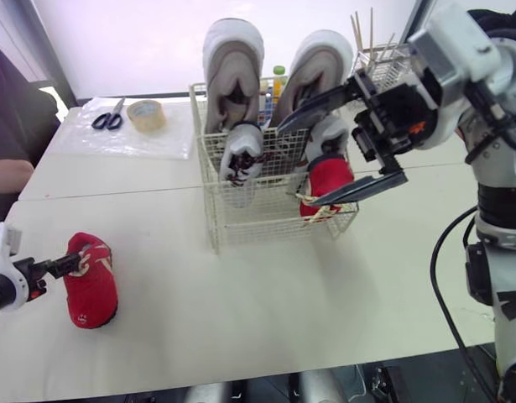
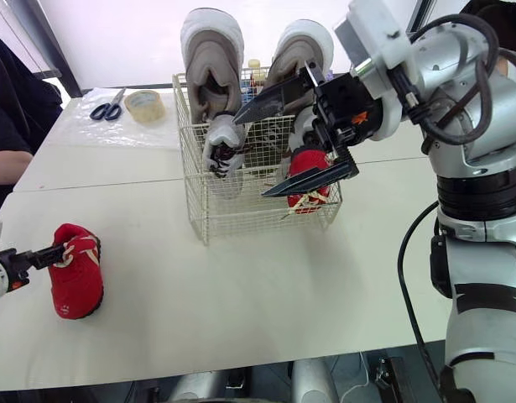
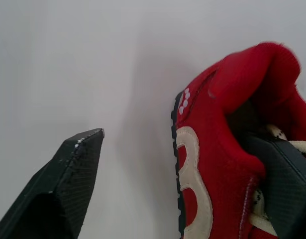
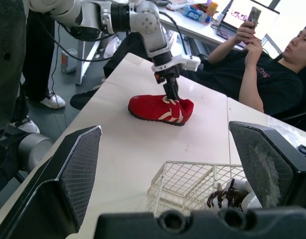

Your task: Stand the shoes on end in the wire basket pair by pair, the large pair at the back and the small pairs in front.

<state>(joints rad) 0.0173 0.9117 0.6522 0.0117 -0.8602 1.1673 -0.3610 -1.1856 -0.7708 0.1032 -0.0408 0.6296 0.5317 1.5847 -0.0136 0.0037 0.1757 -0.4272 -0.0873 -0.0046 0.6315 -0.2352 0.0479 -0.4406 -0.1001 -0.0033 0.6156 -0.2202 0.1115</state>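
On the table point(image 1: 266, 327), red shoe point(image 1: 90, 284)

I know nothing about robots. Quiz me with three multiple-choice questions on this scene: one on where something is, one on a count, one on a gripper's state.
1. Where is the loose red shoe? A on the table at the left gripper; B hung on the wire basket; C on the floor.
2. How many red shoes stand in the basket? A none; B one; C two.
3. The right gripper is: A shut on a shoe; B open, empty; C shut on the basket.
Answers: A, it lies on the table, a left finger in its collar; B, one basketed red shoe, front right; B, fingers spread, gripping nothing.
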